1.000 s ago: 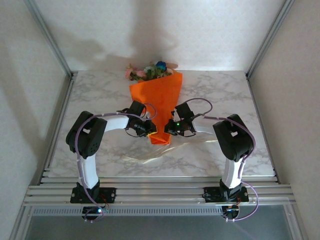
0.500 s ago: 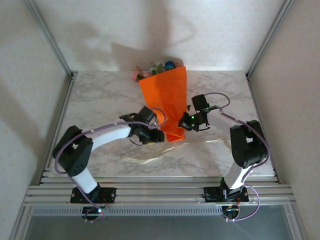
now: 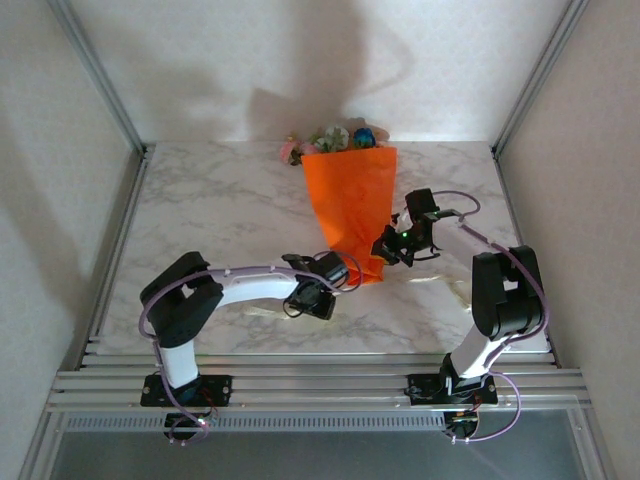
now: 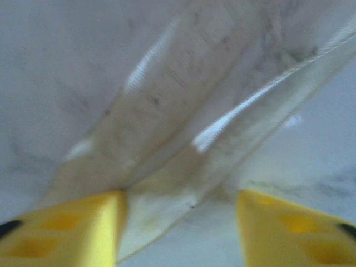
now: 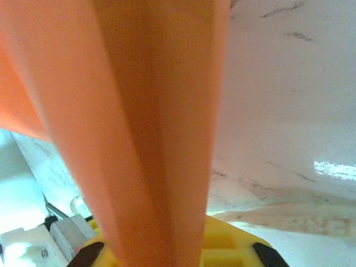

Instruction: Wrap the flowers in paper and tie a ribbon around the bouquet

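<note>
The bouquet (image 3: 351,203) is an orange paper cone lying on the marble table (image 3: 220,210), its pink and blue flowers (image 3: 335,138) at the far end against the back wall. My right gripper (image 3: 386,247) is shut on the cone's narrow lower end; in the right wrist view the orange paper (image 5: 150,111) runs down over the yellow jaws of the right gripper (image 5: 167,245). My left gripper (image 3: 325,300) sits just below the cone's tip, open and low over the table. Its yellow fingers (image 4: 67,228) straddle the cream ribbon (image 4: 183,144), which lies flat on the marble.
More of the ribbon (image 5: 289,217) trails over the table to the right of the cone. Aluminium frame rails (image 3: 300,380) run along the near edge, and posts stand at the back corners. White walls enclose the table on three sides.
The bouquet has swung rightward across the table, carried by my right gripper. My left gripper has left the cone's tip and dropped toward the near side, over the ribbon.
</note>
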Controlling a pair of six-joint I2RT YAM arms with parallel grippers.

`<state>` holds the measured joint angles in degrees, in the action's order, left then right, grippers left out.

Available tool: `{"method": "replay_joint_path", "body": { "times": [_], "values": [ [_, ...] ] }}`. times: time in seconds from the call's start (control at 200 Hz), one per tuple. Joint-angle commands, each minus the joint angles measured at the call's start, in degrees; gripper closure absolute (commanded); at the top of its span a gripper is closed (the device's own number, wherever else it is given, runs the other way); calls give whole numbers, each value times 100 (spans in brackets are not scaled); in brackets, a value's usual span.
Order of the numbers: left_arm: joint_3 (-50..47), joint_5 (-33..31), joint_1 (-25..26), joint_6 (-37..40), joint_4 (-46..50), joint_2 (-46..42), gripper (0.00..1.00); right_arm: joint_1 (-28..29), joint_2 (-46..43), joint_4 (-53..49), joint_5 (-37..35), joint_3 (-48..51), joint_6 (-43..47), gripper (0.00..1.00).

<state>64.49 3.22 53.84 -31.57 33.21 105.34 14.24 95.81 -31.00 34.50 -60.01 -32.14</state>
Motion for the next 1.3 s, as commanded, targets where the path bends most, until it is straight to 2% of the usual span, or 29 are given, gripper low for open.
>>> {"method": "replay_joint_path", "body": {
  "times": [0.0,0.03,0.065,0.295,0.42,0.631,0.791,0.901,0.966,1.026,1.076,1.221,1.296],
  "values": [
    [-34,-823,-221,-97,80,589,72,-25,-241,-257,249,-96,-92,100],
    [-41,-803,-337,-144,-34,596,80,-14,-284,-257,274,-75,-127,100],
    [-33,-751,-524,-183,-168,586,85,-1,-320,-273,307,-59,-158,100],
    [198,-189,-1719,-127,-717,592,93,456,-573,-172,222,200,-468,100],
    [181,135,-2267,-68,-903,571,94,748,-666,162,197,433,-804,100],
    [240,809,-3013,-33,-1164,663,93,1578,-612,888,38,814,-1485,100],
    [288,995,-3339,90,-1068,673,92,1951,-397,1375,-148,1147,-1713,100],
    [216,967,-3424,24,-849,568,90,1951,-221,987,-522,1018,-1378,100],
    [96,979,-3440,-68,-735,458,81,1942,-111,709,-640,841,-1183,83],
    [-86,1002,-3442,-183,-711,311,78,1926,-96,418,-772,634,-1057,65],
    [-231,1094,-3442,-254,-723,223,76,1874,-199,190,-921,493,-1039,54],
    [-510,1290,-3451,-446,-781,61,77,1389,-834,-641,-1801,166,-1211,36],
    [-601,1355,-3466,-586,-816,-18,77,855,-1200,-958,-2192,203,-1398,33]
  ]
}}
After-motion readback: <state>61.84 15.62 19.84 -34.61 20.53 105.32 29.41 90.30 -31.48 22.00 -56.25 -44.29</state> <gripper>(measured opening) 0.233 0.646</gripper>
